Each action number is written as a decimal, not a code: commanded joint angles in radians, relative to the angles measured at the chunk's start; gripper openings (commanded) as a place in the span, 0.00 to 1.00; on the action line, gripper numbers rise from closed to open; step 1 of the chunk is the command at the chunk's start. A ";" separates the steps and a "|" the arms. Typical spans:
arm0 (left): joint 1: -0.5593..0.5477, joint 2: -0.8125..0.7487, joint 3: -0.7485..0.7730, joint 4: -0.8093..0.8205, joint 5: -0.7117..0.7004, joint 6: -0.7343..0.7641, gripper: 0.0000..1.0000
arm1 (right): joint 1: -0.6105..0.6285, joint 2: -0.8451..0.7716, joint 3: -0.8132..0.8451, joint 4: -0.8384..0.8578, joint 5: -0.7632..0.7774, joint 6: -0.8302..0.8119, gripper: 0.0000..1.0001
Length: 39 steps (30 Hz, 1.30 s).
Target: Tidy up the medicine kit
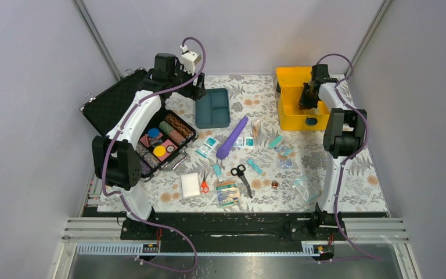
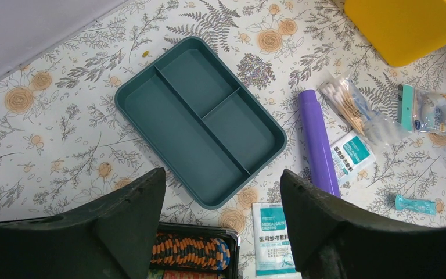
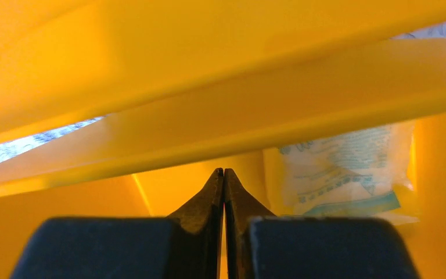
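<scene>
Top external view: the medicine kit (image 1: pixel 295 119), one yellow box with its lid up, stands at the far right of the surface (image 1: pixel 360 174).
Inside the kit: one white printed packet (image 3: pixel 348 168) lies on the bottom, just right of the right arm's fingers.
Right fingers (image 3: pixel 213 200): down inside the kit, clenched tip to tip with nothing between them.
Teal tray (image 1: pixel 213 107): one, with three compartments, all bare. It lies out of the kit, to its left.
Left fingers (image 2: pixel 133 226): spread wide and grasping nothing, hovering near the tray, well left of the kit.
In front of the kit, toward its left: one purple tube (image 1: pixel 231 138), two white-and-teal sachets (image 1: pixel 208 146), one bag of cotton swabs (image 1: pixel 256 129).
Directly in front of the kit: several small clear and teal packets, too small to count surely.
Further toward the arms' bases from the kit: two pairs of scissors, one black (image 1: pixel 242 177) and one small orange (image 1: pixel 204 187), and one white pad (image 1: pixel 190 185).
Black case (image 1: pixel 145 128): one, open, far left of the kit, holding coloured rolls.
Step in hand: probably loading loose supplies into the kit's bottom. Most items lie outside, so the job looks early.
Next move calls for: lifting the right fingers straight up clear of the kit's walls, opening them, then reaching to a packet in front of the kit. The tray likely goes in last.
</scene>
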 commanded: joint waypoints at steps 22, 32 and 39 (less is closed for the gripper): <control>0.018 -0.065 -0.033 0.053 -0.023 -0.016 0.72 | -0.020 -0.113 -0.015 0.026 0.203 -0.140 0.06; 0.018 -0.277 -0.270 0.147 -0.033 -0.046 0.73 | -0.009 -0.427 -0.185 0.162 -0.069 -0.181 0.50; 0.016 -0.329 -0.353 0.017 -0.026 -0.143 0.73 | 0.053 -0.696 -0.508 0.159 -0.247 -0.333 0.72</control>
